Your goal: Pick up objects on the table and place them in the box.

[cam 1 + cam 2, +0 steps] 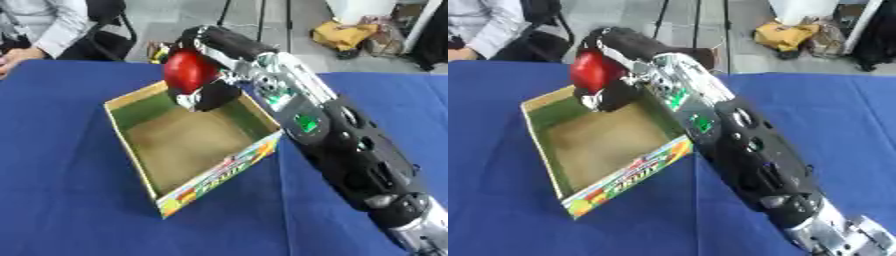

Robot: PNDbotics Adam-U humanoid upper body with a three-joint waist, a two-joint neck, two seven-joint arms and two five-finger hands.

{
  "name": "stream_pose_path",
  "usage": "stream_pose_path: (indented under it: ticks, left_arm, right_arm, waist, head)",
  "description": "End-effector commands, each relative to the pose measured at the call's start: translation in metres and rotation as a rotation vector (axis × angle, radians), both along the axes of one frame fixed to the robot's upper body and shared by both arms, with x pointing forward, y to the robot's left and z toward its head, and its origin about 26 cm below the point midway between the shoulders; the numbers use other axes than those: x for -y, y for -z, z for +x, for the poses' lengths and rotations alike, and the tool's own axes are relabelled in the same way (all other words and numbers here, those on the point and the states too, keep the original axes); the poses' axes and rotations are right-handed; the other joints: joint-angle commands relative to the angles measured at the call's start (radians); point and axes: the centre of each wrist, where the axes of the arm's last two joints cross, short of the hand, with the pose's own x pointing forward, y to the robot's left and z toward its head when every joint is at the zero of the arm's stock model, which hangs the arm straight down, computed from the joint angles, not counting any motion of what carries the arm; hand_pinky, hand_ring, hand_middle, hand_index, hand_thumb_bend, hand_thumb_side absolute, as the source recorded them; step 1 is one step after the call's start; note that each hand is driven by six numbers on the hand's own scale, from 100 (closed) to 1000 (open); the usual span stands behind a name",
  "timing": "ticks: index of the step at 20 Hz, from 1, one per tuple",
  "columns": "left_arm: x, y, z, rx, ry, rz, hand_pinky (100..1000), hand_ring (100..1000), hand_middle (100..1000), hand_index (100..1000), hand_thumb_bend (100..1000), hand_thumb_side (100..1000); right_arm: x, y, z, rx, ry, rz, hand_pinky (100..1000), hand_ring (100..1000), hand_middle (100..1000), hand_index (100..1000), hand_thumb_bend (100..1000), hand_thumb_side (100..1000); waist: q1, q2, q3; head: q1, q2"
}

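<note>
Red and rounded, the object [188, 70] sits clasped in the right hand [208, 75], whose fingers curl round it from above and behind; what it is exactly I cannot make out beyond a glossy red ball-like shape. That hand comes in on a long black and silver arm from the lower right and hangs above the far corner of the open cardboard box [140, 155], with the red object just inside the line of the far wall and apart from the brown floor below. Directly beneath and a little nearer than the hand lies the bare bottom of the box, so the move to come looks like a straight lowering or a release, with no sideways reach needed. Around the box, the blue counter [61, 190] shows no other loose thing in these views. The left hand does not appear in either eye.
</note>
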Motion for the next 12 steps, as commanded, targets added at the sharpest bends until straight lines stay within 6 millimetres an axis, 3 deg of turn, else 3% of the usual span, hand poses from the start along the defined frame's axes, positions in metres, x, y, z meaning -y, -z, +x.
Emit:
stream_pose_path:
  ticks: [1,12]
  left_arm:
    - [0.002,-0.008,0.0,0.031,0.014,0.005,210,409,502,658,100,839]
    - [0.001,-0.008,0.001,0.032,0.013,0.004,210,409,502,658,100,837]
  right_arm:
    - [-0.004,0.004,0.009,0.006,0.017,-0.013,410,399,774,786,100,238]
    - [-0.019,0.06,0.034,-0.078,0.08,-0.071,409,416,781,787,100,249]
  waist:
    - [0.007,-0.015,0.005]
    - [0.012,-0.015,0.009]
  head:
    - [-0.008,-0.016]
    - [-0.008,-0.01]
